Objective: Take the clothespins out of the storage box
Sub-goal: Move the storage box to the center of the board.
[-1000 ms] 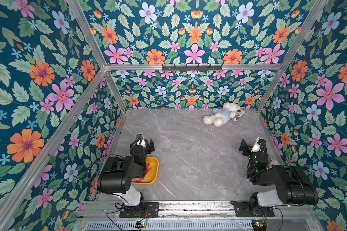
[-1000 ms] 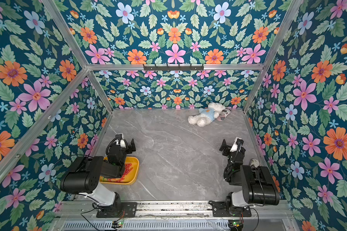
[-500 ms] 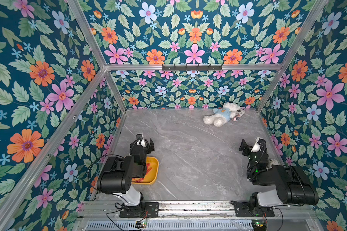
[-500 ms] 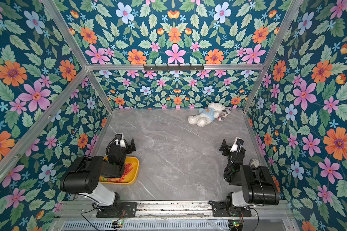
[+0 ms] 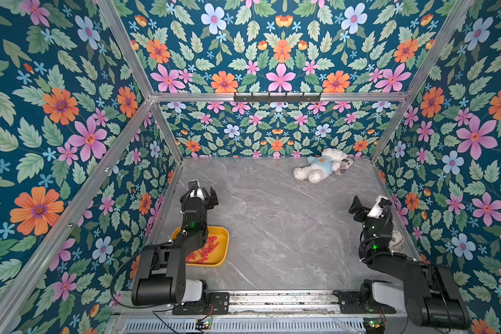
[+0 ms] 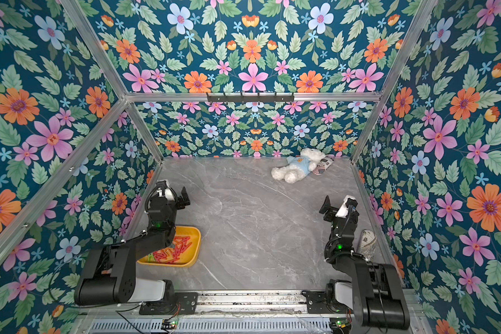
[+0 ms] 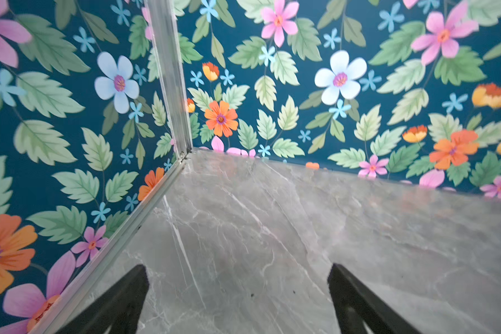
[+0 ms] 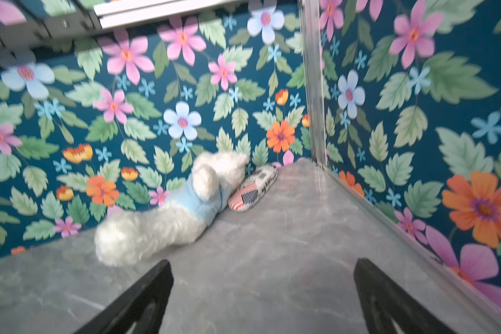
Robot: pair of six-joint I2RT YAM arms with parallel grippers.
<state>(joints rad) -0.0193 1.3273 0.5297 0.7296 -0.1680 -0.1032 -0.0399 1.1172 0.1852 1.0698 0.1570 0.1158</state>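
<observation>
The yellow storage box (image 5: 225,248) (image 6: 198,245) lies at the front left of the grey marble table, partly hidden under my left arm. The clothespins (image 5: 208,248) (image 6: 177,246), mostly red, lie heaped inside it. My left gripper (image 5: 204,188) (image 6: 174,190) hangs open above the table just beyond the box, pointing to the back left corner; in the left wrist view the gripper (image 7: 237,267) has only bare table between its fingers. My right gripper (image 5: 369,200) (image 6: 338,201) (image 8: 263,261) is open and empty at the right side.
A white plush bear (image 5: 318,167) (image 6: 295,166) (image 8: 168,219) lies at the back right with a flag-patterned pouch (image 5: 343,167) (image 8: 253,188) beside it. Another patterned pouch (image 5: 396,240) (image 6: 366,243) sits by the right wall. Floral walls enclose three sides.
</observation>
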